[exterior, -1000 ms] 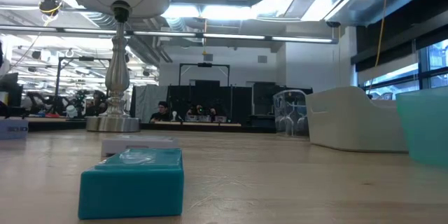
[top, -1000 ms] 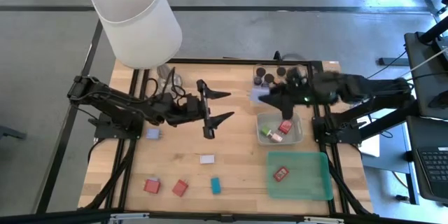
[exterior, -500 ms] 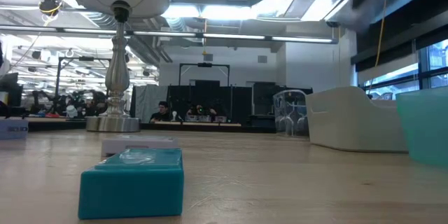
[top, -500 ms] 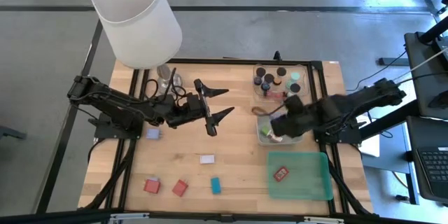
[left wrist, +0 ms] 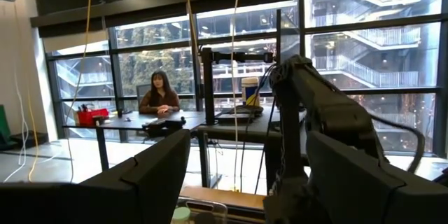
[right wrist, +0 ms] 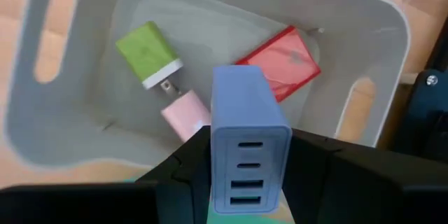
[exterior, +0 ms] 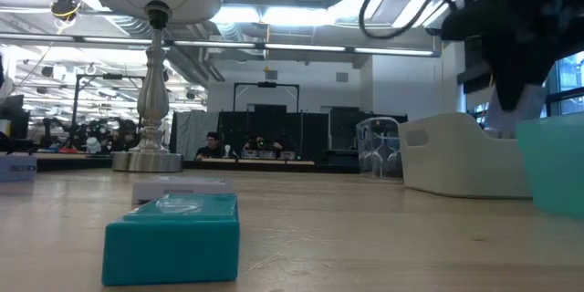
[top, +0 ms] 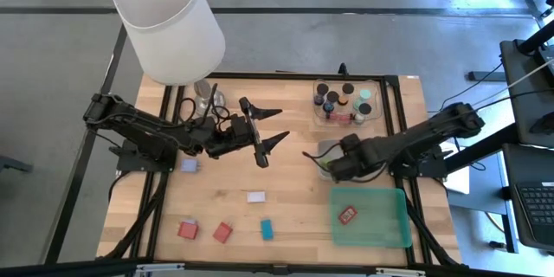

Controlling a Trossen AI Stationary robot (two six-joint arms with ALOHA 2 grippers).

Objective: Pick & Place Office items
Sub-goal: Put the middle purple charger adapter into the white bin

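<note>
Lavender charger block (right wrist: 248, 140), four slots on its face, sits clenched between the right gripper (right wrist: 246, 155) fingers, poised directly above the grey tray (right wrist: 364, 21). Inside that tray lie a green plug (right wrist: 148, 53), a pink plug (right wrist: 183, 117) and a red block (right wrist: 281, 63). No writing can be read on any of them. Well apart from the tray, the left gripper (top: 266, 135) hangs above the table (top: 294, 190) with jaws spread, empty.

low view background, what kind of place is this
Probably an open-plan lab or workshop: exposed ceiling ducts, rows of cluttered benches with people seated behind them, and this wooden table amid it.
</note>
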